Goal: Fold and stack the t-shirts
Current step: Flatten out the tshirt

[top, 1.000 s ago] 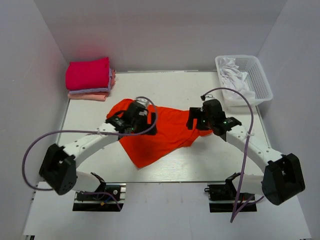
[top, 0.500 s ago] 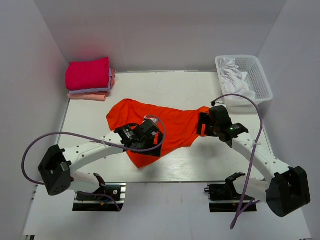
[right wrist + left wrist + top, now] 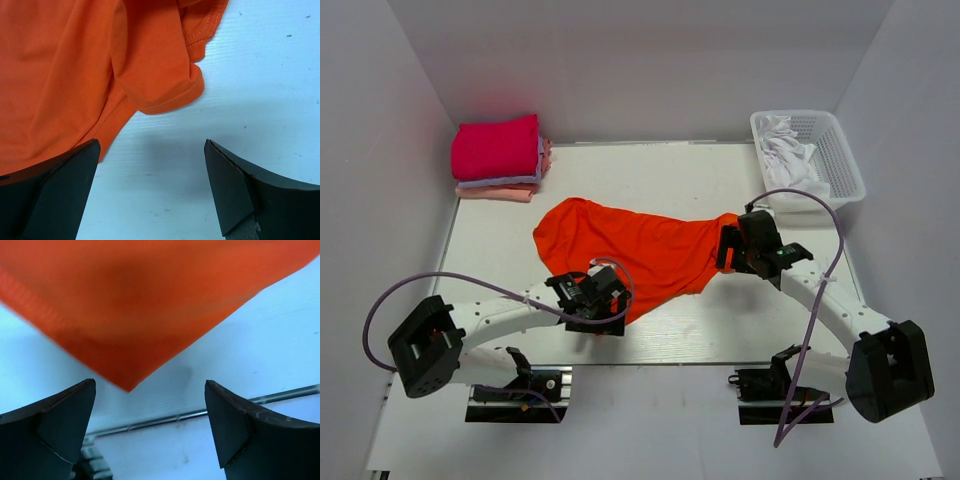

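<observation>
Orange-red soft cloth t-shirt [image 3: 640, 250] lies loose and unfolded in the middle of the white table [image 3: 740, 325], stretched from the left side toward the right. Three other t-shirts are folded into rectangles and stacked at the far left corner. The magenta-pink one [image 3: 497, 147] is on top, the pale lavender one [image 3: 502, 183] is under it, and the light pink one [image 3: 495, 193] is at the bottom.

The left gripper [image 3: 150, 383] hovers at the near pointed corner of the orange-red shirt, with its jaws wide apart and holding nothing. The right gripper [image 3: 151, 143] is at the right end of the shirt, just beside a short sleeve [image 3: 165, 90]. Its jaws are also wide apart and empty.

A white plastic basket [image 3: 845, 165] with white cloth [image 3: 785, 140] inside stands at the far right corner.
</observation>
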